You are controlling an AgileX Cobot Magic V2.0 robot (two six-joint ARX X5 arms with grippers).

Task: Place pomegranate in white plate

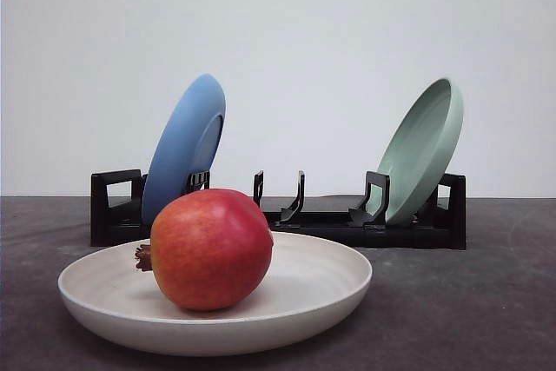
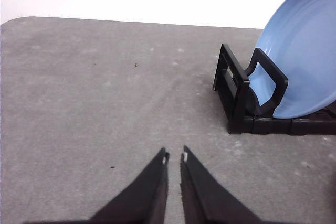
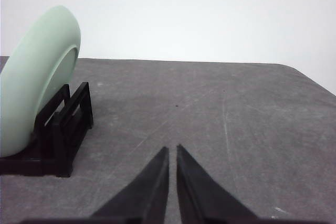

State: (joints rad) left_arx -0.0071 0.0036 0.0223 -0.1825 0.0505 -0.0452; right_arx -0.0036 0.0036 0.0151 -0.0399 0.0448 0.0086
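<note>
We see the pomegranate (image 1: 211, 248) resting in the white plate (image 1: 323, 288) on the grey bench (image 1: 469, 301), crown pointing left. Behind: black rack (image 1: 365, 230) w/ blue plate (image 1: 184, 146) and green plate (image 1: 423, 148) leaning upright. Left gripper (image 2: 174, 156) and right gripper (image 3: 172, 148): fingers clenched, nothing held, both above bare bench.

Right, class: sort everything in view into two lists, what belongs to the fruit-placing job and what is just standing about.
Belongs to the job:
round red pomegranate
wide shallow off-white plate, under the fruit

Standing about:
blue plate, leaning in rack
pale green plate, leaning in rack
black plastic dish rack
</note>
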